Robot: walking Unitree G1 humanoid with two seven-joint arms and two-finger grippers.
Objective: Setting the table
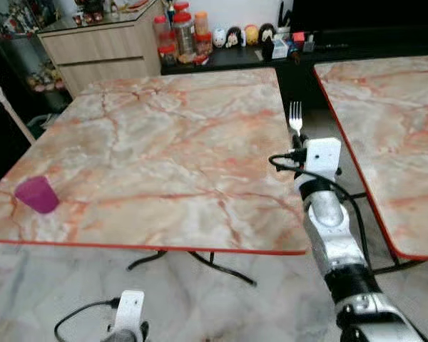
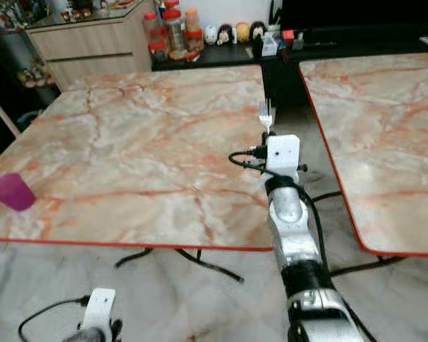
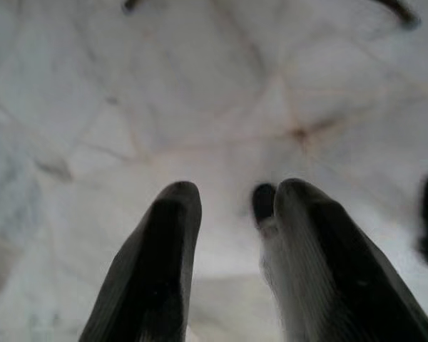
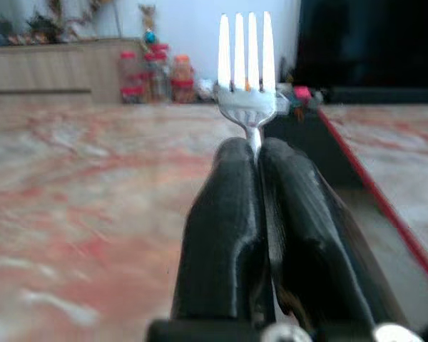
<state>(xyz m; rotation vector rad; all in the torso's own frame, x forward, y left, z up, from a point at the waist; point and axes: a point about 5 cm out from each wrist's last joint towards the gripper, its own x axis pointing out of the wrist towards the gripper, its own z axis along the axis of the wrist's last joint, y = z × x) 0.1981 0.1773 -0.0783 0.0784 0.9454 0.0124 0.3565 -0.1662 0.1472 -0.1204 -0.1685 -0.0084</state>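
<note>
A silver fork (image 1: 295,115) sticks out ahead of my right gripper (image 4: 255,153), whose black fingers (image 4: 225,214) are shut on its handle with the tines (image 4: 245,44) pointing away from me. The gripper hovers over the right edge of the marble table (image 1: 164,149). A purple cup (image 1: 37,194) stands on that table at its near left corner. My left gripper (image 3: 228,203) hangs low by the floor, its fingers apart with nothing between them.
A second marble table (image 1: 392,128) stands to the right across a narrow gap. Behind are a wooden cabinet (image 1: 103,46) and a dark shelf with jars (image 1: 184,32) and small figures (image 1: 242,34). The table's black legs (image 1: 200,260) stand on the pale floor.
</note>
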